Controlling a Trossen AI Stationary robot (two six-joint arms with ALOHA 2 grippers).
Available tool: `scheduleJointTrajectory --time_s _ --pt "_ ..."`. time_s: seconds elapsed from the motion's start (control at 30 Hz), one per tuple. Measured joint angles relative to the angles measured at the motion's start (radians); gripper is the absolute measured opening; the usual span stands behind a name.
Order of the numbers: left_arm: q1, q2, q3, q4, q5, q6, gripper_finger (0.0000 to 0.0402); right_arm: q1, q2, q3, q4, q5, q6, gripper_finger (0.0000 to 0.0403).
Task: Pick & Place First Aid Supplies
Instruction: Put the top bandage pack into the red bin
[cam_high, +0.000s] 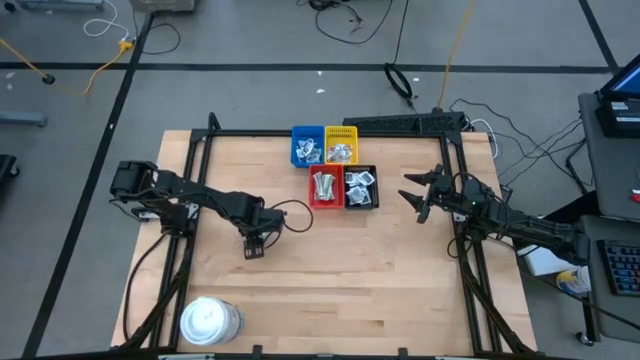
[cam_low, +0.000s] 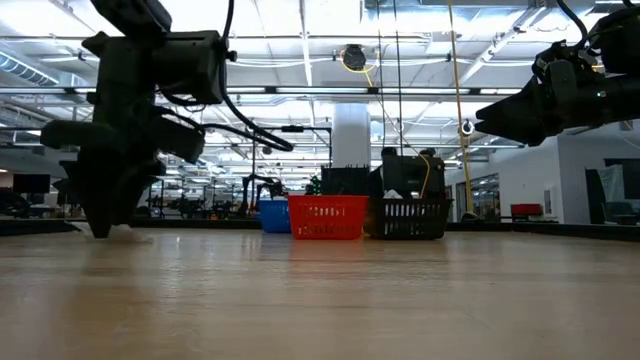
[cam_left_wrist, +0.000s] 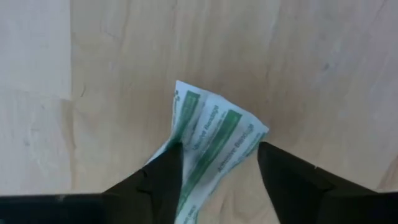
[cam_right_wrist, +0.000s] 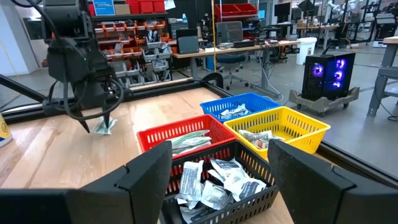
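The left claw (cam_high: 254, 247) is down at the wooden desk (cam_high: 330, 270), out in its open middle and left of the trays. Its fingers (cam_left_wrist: 163, 180) stand apart, with a white packet printed in green (cam_left_wrist: 211, 140) between them. The packet is crumpled and lies on the desk surface; the near finger touches or overlaps one edge, while the other finger sits just beside the opposite edge. The claw does not grip it yet. From the right wrist view the same packet (cam_right_wrist: 104, 126) shows at the tips of that claw, low against the desk.

The right claw (cam_high: 418, 196) hovers above the desk at its right side, near the black tray (cam_high: 361, 187), its fingers spread wide and holding nothing.

Four trays sit together toward the back of the desk: blue tray (cam_high: 307, 146), yellow tray (cam_high: 341, 145), red tray (cam_high: 325, 187) and the black one, each holding more wrapped packets. A round white tub (cam_high: 209, 321) stands at the front left corner.
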Motion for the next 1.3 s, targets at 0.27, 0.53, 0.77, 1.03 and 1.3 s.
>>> scheduleJointTrajectory --time_s 0.27,0.53,0.77,1.03,1.3 --pt "0.007 0.001 -0.003 -0.006 -0.002 0.002 0.0037 0.0 0.0 0.0 0.0 0.0 0.0 0.0263" --pt "0.048 0.0 0.04 -0.107 0.007 0.021 0.002 0.0 0.0 0.0 0.0 0.0 0.0 0.0263" --pt "0.1 -0.042 0.117 -0.234 0.026 0.056 0.0007 0.0 0.0 0.0 0.0 0.0 0.0 0.0263" --pt "0.134 -0.093 0.209 -0.333 0.055 0.064 0.0004 0.0 0.0 0.0 0.003 0.0 0.0 0.0263" --pt "0.171 -0.101 0.243 -0.366 0.084 0.055 0.0003 0.0 0.0 0.0 0.003 0.0 0.0 0.0263"
